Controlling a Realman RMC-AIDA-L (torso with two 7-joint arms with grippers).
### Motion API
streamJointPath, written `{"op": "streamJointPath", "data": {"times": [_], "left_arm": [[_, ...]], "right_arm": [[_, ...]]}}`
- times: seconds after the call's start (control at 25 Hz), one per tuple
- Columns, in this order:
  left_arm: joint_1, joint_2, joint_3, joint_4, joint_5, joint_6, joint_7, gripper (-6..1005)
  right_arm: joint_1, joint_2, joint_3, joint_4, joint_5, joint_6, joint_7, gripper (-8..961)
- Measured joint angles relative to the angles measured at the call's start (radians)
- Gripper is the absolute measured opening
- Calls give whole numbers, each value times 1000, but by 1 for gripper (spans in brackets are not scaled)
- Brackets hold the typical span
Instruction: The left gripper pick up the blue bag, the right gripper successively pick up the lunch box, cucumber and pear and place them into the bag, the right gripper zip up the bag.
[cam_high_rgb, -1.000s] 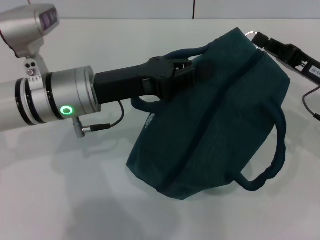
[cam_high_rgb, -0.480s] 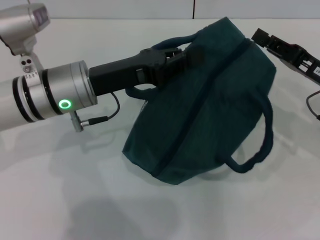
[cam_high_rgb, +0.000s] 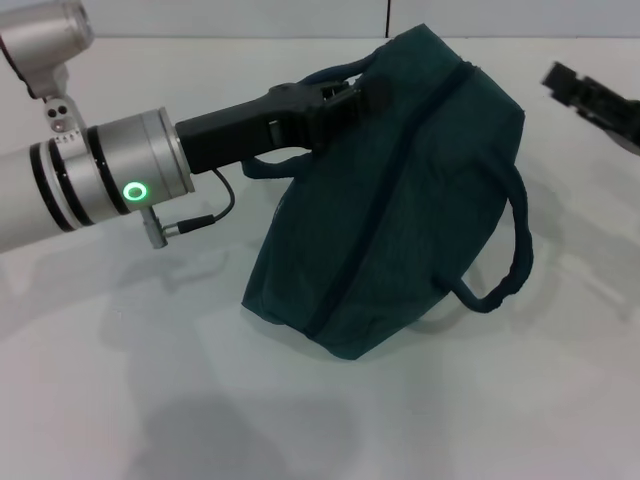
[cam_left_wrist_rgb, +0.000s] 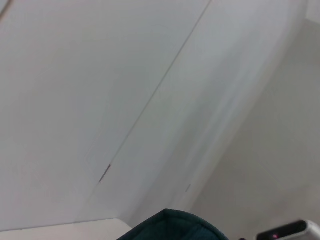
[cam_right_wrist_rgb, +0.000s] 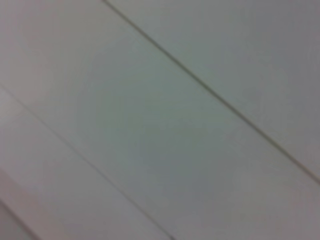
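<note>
The blue bag (cam_high_rgb: 400, 200) hangs tilted in the middle of the head view. Its zipper line runs closed along the top and one loop handle (cam_high_rgb: 505, 260) dangles on the right. My left gripper (cam_high_rgb: 358, 97) is shut on the bag's upper left edge beside the other handle, and holds it up over the table. A corner of the bag (cam_left_wrist_rgb: 172, 227) shows in the left wrist view. My right gripper (cam_high_rgb: 570, 85) is at the far right edge, apart from the bag. The lunch box, cucumber and pear are out of view.
The white table (cam_high_rgb: 150, 380) lies under the bag, with the bag's lower corner near its surface. A pale wall with a dark seam (cam_high_rgb: 387, 15) stands behind. The right wrist view shows only pale panels.
The right gripper let go of the zipper ring at the bag's top right and drew away to the right. The left gripper and bag shifted left and slightly up.
</note>
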Motion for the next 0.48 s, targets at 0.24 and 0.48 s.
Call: {"op": "streamJointPath", "data": {"times": [0.24, 0.48], "left_arm": [[-15, 0, 5, 0, 0, -43, -11, 56], [-57, 0, 14, -54, 9, -99, -43, 56]], "right_arm": [[-60, -25, 55, -10, 4, -7, 0, 686], [-92, -27, 106, -10, 4, -11, -7, 868]]}}
